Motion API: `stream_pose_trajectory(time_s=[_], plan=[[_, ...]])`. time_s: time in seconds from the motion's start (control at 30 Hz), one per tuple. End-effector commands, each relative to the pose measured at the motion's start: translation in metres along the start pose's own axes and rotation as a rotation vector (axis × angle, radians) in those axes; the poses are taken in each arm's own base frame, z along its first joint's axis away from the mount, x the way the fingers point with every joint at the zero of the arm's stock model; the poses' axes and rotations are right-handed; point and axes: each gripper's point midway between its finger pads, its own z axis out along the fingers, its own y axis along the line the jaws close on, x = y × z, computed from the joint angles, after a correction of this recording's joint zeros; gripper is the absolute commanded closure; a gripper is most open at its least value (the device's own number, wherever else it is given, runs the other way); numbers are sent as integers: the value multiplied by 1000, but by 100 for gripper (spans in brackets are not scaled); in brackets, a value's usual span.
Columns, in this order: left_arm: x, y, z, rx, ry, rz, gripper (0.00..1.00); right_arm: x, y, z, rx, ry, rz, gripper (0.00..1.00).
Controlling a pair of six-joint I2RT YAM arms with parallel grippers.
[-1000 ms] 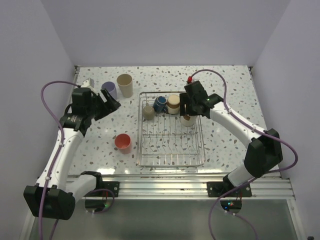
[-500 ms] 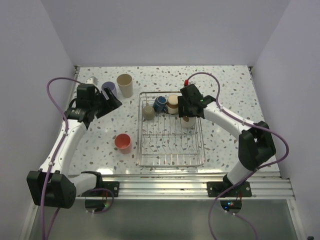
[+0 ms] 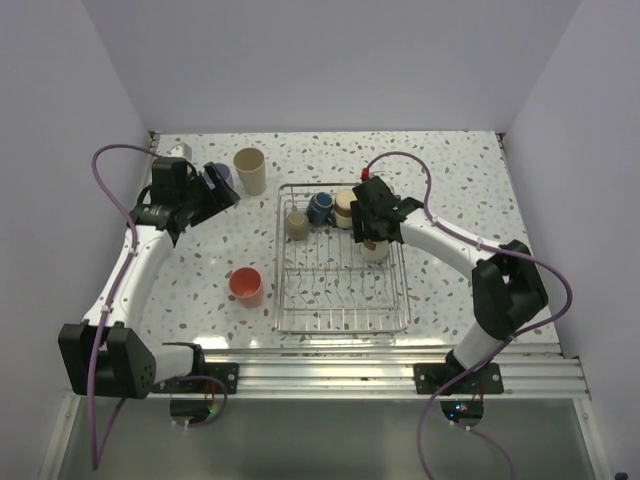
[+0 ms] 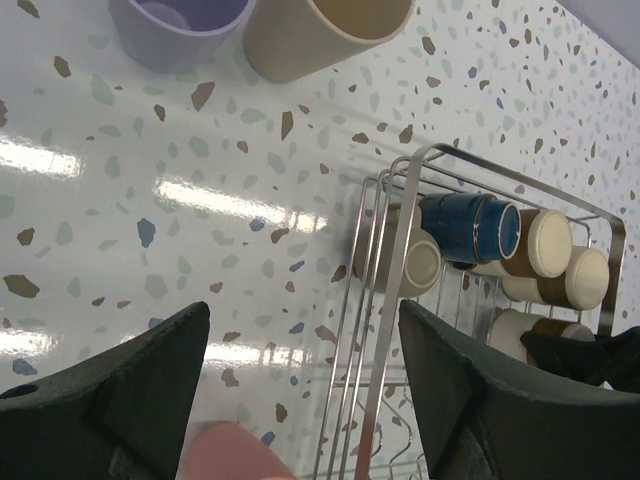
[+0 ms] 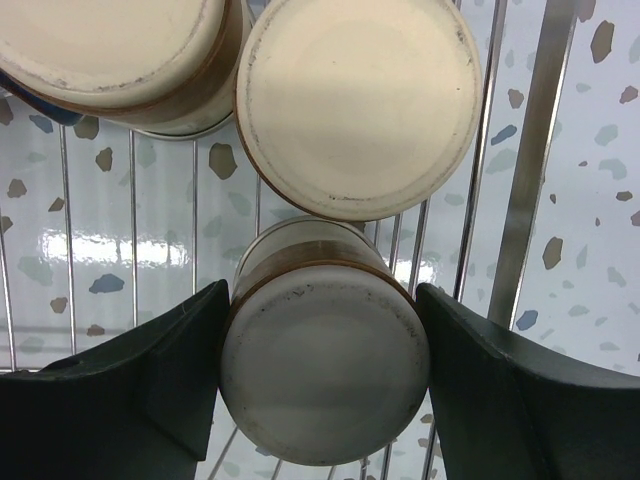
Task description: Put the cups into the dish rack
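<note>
The dish rack (image 3: 341, 318) is a silver wire basket at mid table. It holds a tan cup (image 3: 297, 224), a dark blue mug (image 3: 320, 208), tan-and-cream cups (image 3: 346, 207) and one more cream cup (image 3: 375, 250). My right gripper (image 3: 366, 232) is closed on that upside-down cream cup (image 5: 322, 385) in the rack. A lavender tumbler (image 3: 219, 174), a beige tumbler (image 3: 250, 170) and a coral cup (image 3: 245, 285) stand on the table left of the rack. My left gripper (image 3: 222, 196) is open and empty, just in front of the lavender tumbler (image 4: 180, 25).
The rack's left rim (image 4: 395, 300) runs between my left fingers in the left wrist view, with the beige tumbler (image 4: 320, 35) beyond it. A purple cable (image 3: 400, 160) loops over the right arm. Walls close in the table on the left, back and right.
My left arm has moved slightly back, bringing its gripper closer to the lavender tumbler. My right gripper has come down a little over the rack's back right corner.
</note>
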Motion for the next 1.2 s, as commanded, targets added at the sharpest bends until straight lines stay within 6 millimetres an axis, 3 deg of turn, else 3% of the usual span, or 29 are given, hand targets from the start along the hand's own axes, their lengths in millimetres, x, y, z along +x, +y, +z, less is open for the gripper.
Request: stream_pose_trajectory(time_s=[0.0,0.07,0.27,0.53,0.63,0.87,1.0,1.17], plan=[[-40,-3,-5,6,-108,35,20,1,-5,0,36,-18,-2,41],[-45,0,-6,3,-114,39,20,1,-6,-1,36,-18,0,29],[-70,19,-6,-35,-154,20,20,-1,-3,-5,33,-29,-3,10],[-84,35,3,-66,-167,13,20,-8,-1,-20,30,-48,-4,1],[-87,48,12,-94,-153,4,20,-20,0,-37,24,-81,3,1],[-107,64,40,-135,-176,48,21,-57,-9,-101,-20,-182,52,1],[-114,77,68,-168,-152,64,21,-54,-27,-144,-47,-223,93,1],[-130,83,93,-190,-163,77,21,-29,-53,-176,-40,-209,126,2]])
